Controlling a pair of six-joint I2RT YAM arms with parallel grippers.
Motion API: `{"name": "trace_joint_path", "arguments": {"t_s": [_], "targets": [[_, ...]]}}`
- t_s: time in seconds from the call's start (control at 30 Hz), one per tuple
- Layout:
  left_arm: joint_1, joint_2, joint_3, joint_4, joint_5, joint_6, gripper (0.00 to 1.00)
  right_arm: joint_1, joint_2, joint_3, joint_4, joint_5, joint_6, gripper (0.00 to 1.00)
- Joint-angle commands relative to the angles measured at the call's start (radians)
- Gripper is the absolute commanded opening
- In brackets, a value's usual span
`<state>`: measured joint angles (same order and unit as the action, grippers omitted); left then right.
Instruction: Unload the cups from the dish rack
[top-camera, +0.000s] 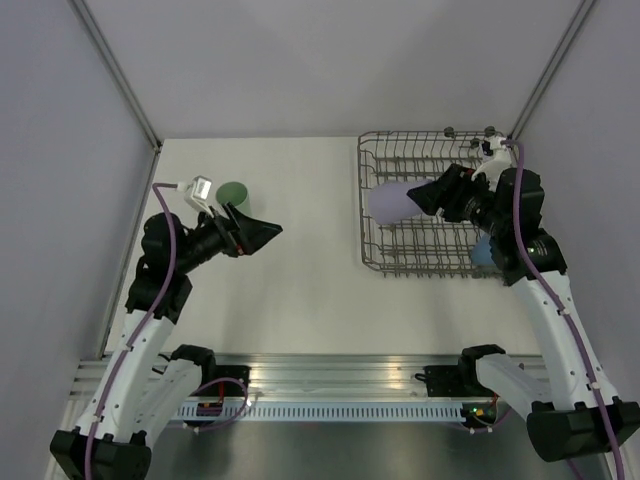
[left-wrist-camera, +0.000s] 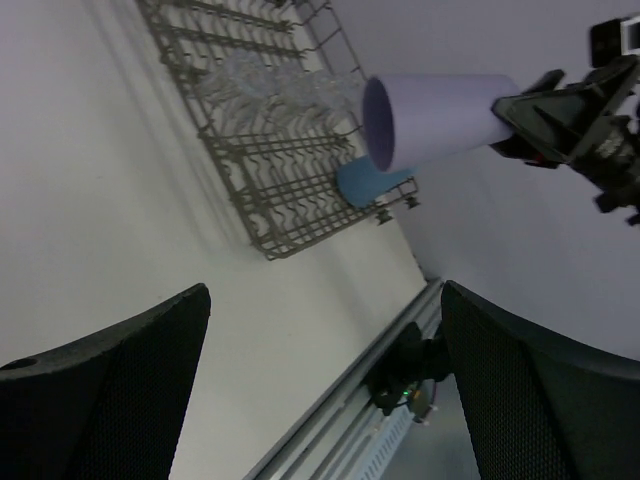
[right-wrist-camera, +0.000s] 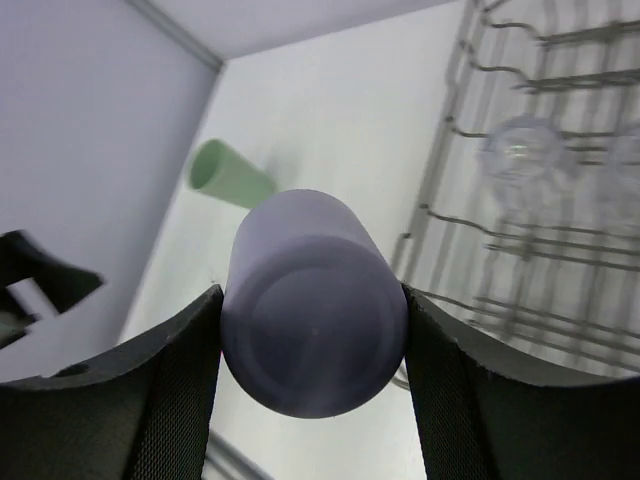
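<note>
**Purple cup held over the rack**

The right gripper (top-camera: 422, 197) clamps the purple cup (top-camera: 390, 203) by its base, sideways above the dish rack's (top-camera: 420, 137) left edge. A blue cup (top-camera: 481, 252) sits in the rack's near right corner. The left gripper (top-camera: 265, 232) gapes wide and empty near the green cup (top-camera: 233, 192) on the table (top-camera: 300, 290).

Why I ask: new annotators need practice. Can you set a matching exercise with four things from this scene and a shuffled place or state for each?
Things:
1. lavender cup
2. green cup
3. blue cup
4. left gripper

Places or states:
A. open, holding nothing
B. in the dish rack, at its near corner
C. gripped by the right gripper
D. on the table, outside the rack

Pairs: 1-C, 2-D, 3-B, 4-A
</note>
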<state>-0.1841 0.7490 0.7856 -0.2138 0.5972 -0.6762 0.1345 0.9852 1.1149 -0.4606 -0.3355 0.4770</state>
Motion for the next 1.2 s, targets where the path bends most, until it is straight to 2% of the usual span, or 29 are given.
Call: {"name": "trace_joint_path", "arguments": {"t_s": [0.0, 0.1, 0.2, 0.3, 0.4, 0.53, 0.73, 0.8, 0.87, 0.9, 0.97, 1.0, 1.03, 1.17], "targets": [[-0.028, -0.016, -0.046, 0.367, 0.176, -0.242, 1.00, 0.004, -0.043, -0.111, 0.432, -0.318, 0.288, 0.38], [-0.060, -0.007, -0.112, 0.606, 0.196, -0.394, 1.00, 0.028, -0.056, -0.191, 0.659, -0.346, 0.452, 0.38], [-0.107, 0.009, -0.151, 0.739, 0.164, -0.471, 1.00, 0.074, -0.049, -0.214, 0.761, -0.324, 0.511, 0.37], [-0.172, 0.024, -0.166, 0.815, 0.095, -0.485, 1.00, 0.149, -0.033, -0.224, 0.850, -0.300, 0.552, 0.37], [-0.221, 0.041, -0.163, 0.888, 0.040, -0.493, 0.98, 0.224, -0.019, -0.228, 0.879, -0.266, 0.552, 0.37], [-0.244, 0.061, -0.151, 0.947, 0.004, -0.497, 0.95, 0.264, -0.005, -0.251, 0.927, -0.249, 0.572, 0.37], [-0.267, 0.138, -0.141, 1.073, 0.036, -0.565, 0.88, 0.301, 0.013, -0.267, 0.976, -0.257, 0.584, 0.37], [-0.273, 0.162, -0.138, 1.097, 0.049, -0.577, 0.81, 0.310, 0.013, -0.273, 0.988, -0.249, 0.581, 0.37], [-0.285, 0.170, -0.137, 1.111, 0.050, -0.579, 0.78, 0.321, 0.018, -0.271, 0.976, -0.247, 0.568, 0.37], [-0.288, 0.171, -0.134, 1.110, 0.049, -0.576, 0.68, 0.323, 0.017, -0.271, 0.964, -0.243, 0.560, 0.37], [-0.295, 0.171, -0.125, 1.105, 0.056, -0.563, 0.55, 0.323, 0.020, -0.270, 0.938, -0.237, 0.537, 0.37], [-0.296, 0.168, -0.120, 1.097, 0.058, -0.557, 0.40, 0.324, 0.018, -0.273, 0.936, -0.238, 0.534, 0.37], [-0.299, 0.168, -0.117, 1.085, 0.059, -0.548, 0.35, 0.323, 0.020, -0.273, 0.933, -0.238, 0.532, 0.37], [-0.308, 0.170, -0.108, 1.065, 0.062, -0.530, 0.32, 0.324, 0.017, -0.283, 0.929, -0.235, 0.522, 0.36]]}}
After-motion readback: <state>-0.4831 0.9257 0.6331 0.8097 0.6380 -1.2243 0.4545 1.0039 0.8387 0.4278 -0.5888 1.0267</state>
